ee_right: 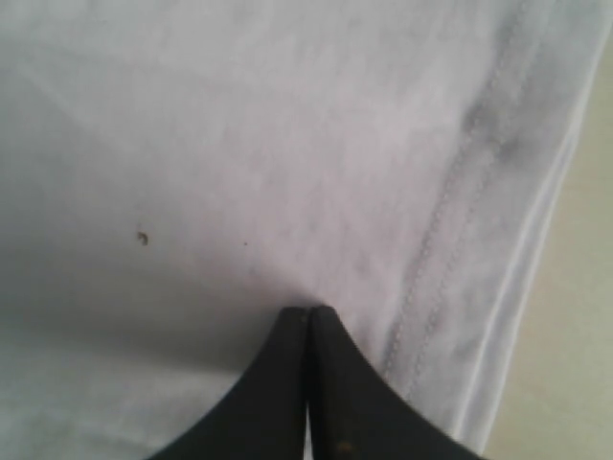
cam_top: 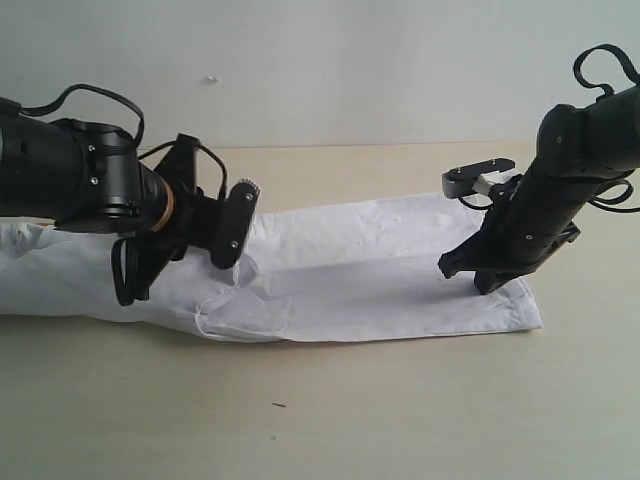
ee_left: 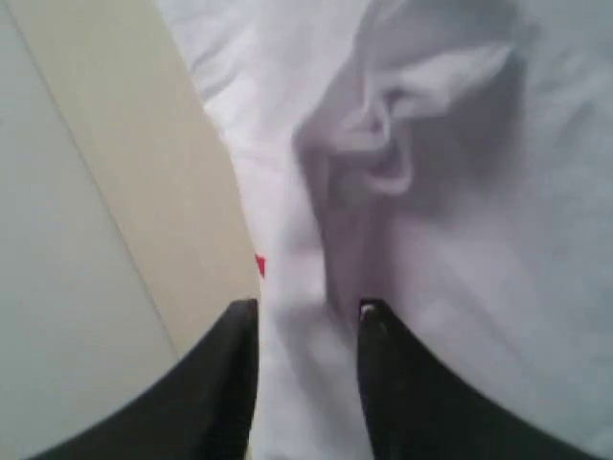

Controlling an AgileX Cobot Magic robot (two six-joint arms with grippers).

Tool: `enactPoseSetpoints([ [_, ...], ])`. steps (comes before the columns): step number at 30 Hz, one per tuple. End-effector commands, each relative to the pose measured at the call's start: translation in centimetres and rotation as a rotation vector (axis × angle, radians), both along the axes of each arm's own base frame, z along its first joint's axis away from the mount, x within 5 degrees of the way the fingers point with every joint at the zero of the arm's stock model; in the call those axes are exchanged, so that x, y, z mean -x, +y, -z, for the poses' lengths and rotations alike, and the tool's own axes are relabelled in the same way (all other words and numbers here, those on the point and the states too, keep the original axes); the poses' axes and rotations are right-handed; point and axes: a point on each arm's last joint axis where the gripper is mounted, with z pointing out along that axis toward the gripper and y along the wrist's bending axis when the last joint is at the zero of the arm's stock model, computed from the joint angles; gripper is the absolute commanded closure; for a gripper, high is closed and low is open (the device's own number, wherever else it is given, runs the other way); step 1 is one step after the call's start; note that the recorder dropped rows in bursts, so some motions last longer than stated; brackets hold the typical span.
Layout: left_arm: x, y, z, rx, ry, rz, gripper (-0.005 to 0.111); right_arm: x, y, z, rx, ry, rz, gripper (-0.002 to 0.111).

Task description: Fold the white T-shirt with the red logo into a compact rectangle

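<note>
The white T-shirt lies on the table as a long flat strip running left to right, wrinkled at its left part. In the left wrist view the white T-shirt shows a bunched crease, and a sliver of red peeks out at its edge. My left gripper hovers open over the strip's left-middle, and in its own view the left gripper has cloth lying below the gap. My right gripper is shut, tips resting on the fabric near the stitched hem; close up, the right gripper shows no cloth between the fingers.
The beige table extends in front of and behind the shirt. A pale wall rises behind the table's far edge. The shirt's left end runs out of the exterior view under the left arm.
</note>
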Motion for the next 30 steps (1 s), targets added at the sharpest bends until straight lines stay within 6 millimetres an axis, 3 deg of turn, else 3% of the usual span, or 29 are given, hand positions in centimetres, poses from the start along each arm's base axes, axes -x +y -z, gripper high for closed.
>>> enactPoseSetpoints([
  [1, -1.1, 1.8, -0.3, 0.081, -0.022, -0.144, 0.069, 0.1, -0.1, 0.0, 0.002, -0.009, -0.004, 0.108],
  [10, -1.2, 2.7, 0.0, 0.288, 0.024, -0.395, 0.072, 0.0, -0.1, 0.0, 0.002, -0.012, -0.003, 0.108],
  [11, -1.1, 2.6, 0.0, 0.314, 0.04, -0.424, 0.076, 0.0, -0.1, 0.0, 0.002, -0.012, -0.003, 0.108],
  [12, -1.0, 3.1, 0.2, 0.338, 0.07, -0.505, 0.09, 0.0, -0.1, 0.0, 0.002, -0.012, -0.003, 0.108],
  [14, -1.0, 4.1, 0.4, 0.329, 0.088, -0.583, 0.107, 0.0, -0.1, 0.0, 0.002, -0.012, -0.003, 0.108],
  [17, -1.1, 5.7, 0.6, 0.339, 0.113, -0.703, 0.106, 0.0, -0.1, 0.0, 0.002, -0.012, -0.003, 0.108],
  [20, -2.0, 8.2, 0.6, 0.571, 0.154, -0.94, 0.095, 0.0, -0.1, 0.0, -0.002, -0.012, 0.0, 0.108],
  [24, -2.9, 13.3, 0.6, 0.84, 0.26, -1.23, 0.047, 0.0, -0.1, 0.0, -0.001, -0.019, 0.001, 0.108],
  [27, -3.5, 14.8, 0.1, 0.923, 0.284, -1.259, 0.049, -0.1, -0.1, 0.0, -0.001, -0.027, 0.002, 0.108],
  [30, -4.5, 14.3, -1.4, 0.996, 0.303, -1.15, 0.053, -0.2, -0.1, -0.1, -0.007, -0.032, 0.007, 0.108],
])
